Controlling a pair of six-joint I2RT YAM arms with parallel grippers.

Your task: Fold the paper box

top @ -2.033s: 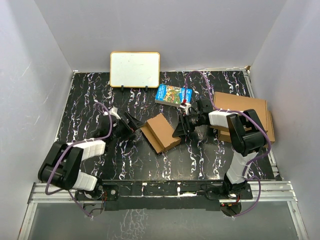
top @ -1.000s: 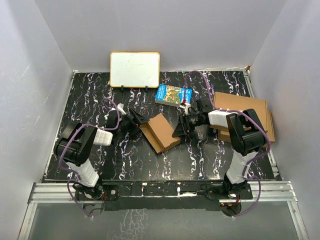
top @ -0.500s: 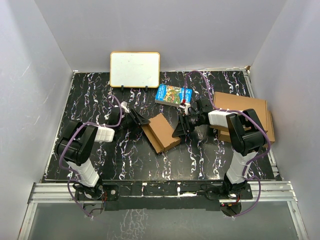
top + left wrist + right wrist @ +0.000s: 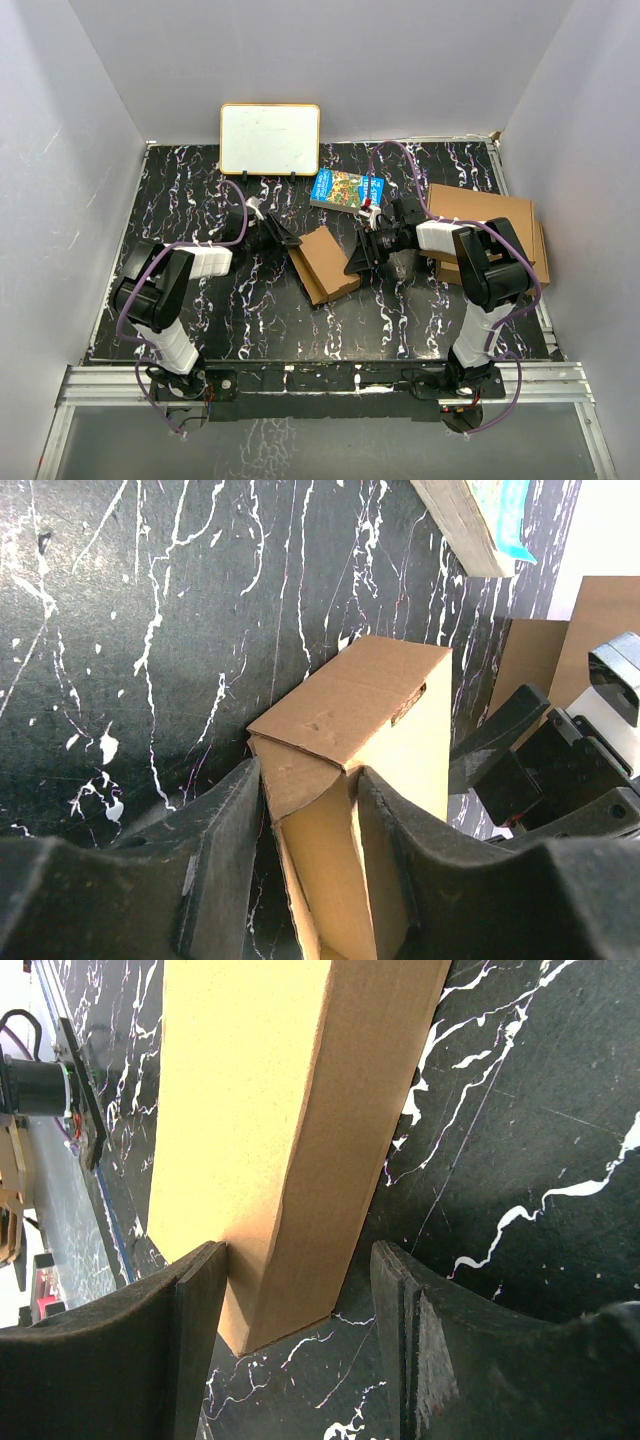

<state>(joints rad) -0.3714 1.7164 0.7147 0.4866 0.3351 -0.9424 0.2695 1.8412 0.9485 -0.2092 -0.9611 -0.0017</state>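
Paper box (image 4: 322, 264) lies mid-table on the black marbled table (image 4: 400, 320), angled, btwn the two arms. L gripper (image 4: 310, 815) is at the box's left end w/ its jaws straddling the end flap. One finger (image 4: 215, 850) sits at the flap's outer corner; the other finger (image 4: 420, 870) runs along the side wall. Both look right up against the cardboard, but can't tell if that's a real pinch or just contact.

R gripper (image 4: 300, 1255) is at the opposite end, jaws spread around the box's corner. Its one finger (image 4: 195, 1330) touches the broad face. Its other finger (image 4: 420, 1340) stands just off the narrow side (a sliver of table shows btwn), so no grip there.

Behind the box a colourful book (image 4: 346, 189) lies flat, and a whiteboard (image 4: 270, 138) stands at the back wall. Far right, larger cardboard boxes (image 4: 495, 215) sit stacked, partly under the R arm.
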